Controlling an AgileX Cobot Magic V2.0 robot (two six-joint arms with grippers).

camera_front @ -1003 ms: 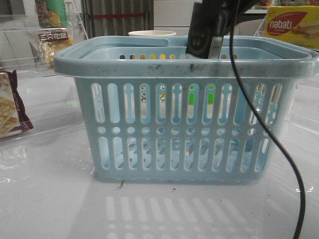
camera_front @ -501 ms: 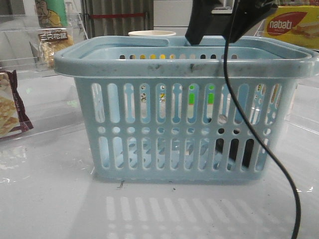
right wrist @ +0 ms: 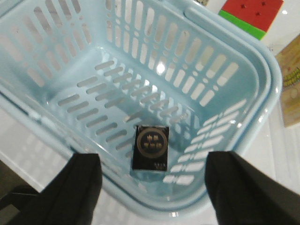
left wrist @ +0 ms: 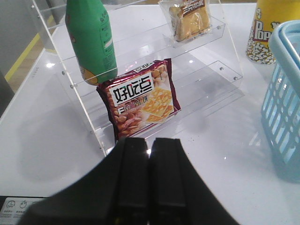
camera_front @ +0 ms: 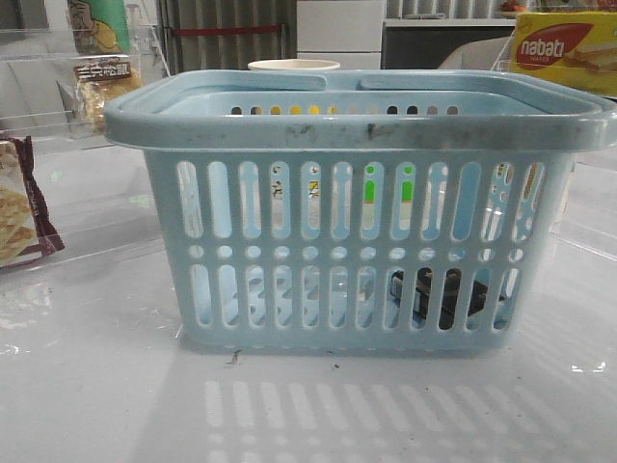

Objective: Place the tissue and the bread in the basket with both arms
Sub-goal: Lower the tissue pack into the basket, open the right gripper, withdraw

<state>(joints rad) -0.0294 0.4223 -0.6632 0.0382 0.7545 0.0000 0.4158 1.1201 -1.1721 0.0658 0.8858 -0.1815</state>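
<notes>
The tissue (right wrist: 151, 147) lies flat in the basket (camera_front: 357, 130). The bread (left wrist: 190, 18) sits on the shelf at 12 o'clock from the pressed-together left gripper (left wrist: 150, 154). The right gripper (right wrist: 152, 187) is spread. The bread is probably light, soft and crinkly: pinch its edges gently.

A green bottle (left wrist: 91, 40) stands above a maroon snack bag (left wrist: 140, 101) on clear shelving (left wrist: 206, 70).

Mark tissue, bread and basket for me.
tissue (right wrist: 150, 147): right wrist view, middle of the dark packet's top face.
bread (left wrist: 190, 18): left wrist view, middle of the wrapped pack on the shelf.
basket (camera_front: 357, 129): front view, near rim.
</notes>
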